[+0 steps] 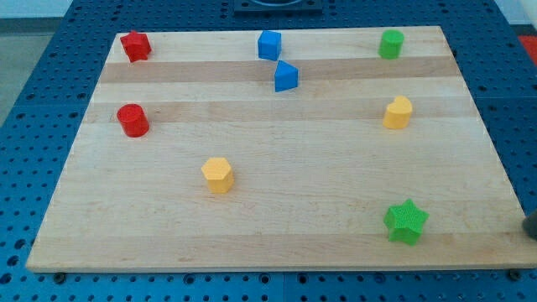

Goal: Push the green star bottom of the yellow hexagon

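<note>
A lab bench: a wooden board (277, 201) lies on a blue perforated breadboard table (33, 126); both spread left of my tip (530, 226).

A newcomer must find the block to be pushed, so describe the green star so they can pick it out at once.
Start at the wooden board and go to its corner at the view's bottom right. The green star sits there alone, just in from the board's bottom edge. The only other green block, a green cylinder, is round and stands at the view's top right; this one has points.
</note>
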Robot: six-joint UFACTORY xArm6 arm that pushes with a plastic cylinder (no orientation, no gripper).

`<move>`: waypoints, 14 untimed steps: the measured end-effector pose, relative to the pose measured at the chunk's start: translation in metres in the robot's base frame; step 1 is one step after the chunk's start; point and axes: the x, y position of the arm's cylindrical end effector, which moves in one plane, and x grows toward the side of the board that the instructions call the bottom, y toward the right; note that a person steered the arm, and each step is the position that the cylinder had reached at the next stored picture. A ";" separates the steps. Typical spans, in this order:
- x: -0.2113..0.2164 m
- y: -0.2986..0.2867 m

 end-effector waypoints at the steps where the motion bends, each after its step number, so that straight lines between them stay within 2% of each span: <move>1: 0.000 -0.062; 2: 0.000 -0.139; 3: 0.000 -0.179; 5: -0.011 -0.120; 7: -0.013 -0.260; 8: -0.011 -0.245; 9: -0.011 -0.169; 10: -0.029 -0.148; 11: -0.038 -0.199; 12: -0.034 -0.283; 13: -0.033 -0.325; 14: -0.033 -0.262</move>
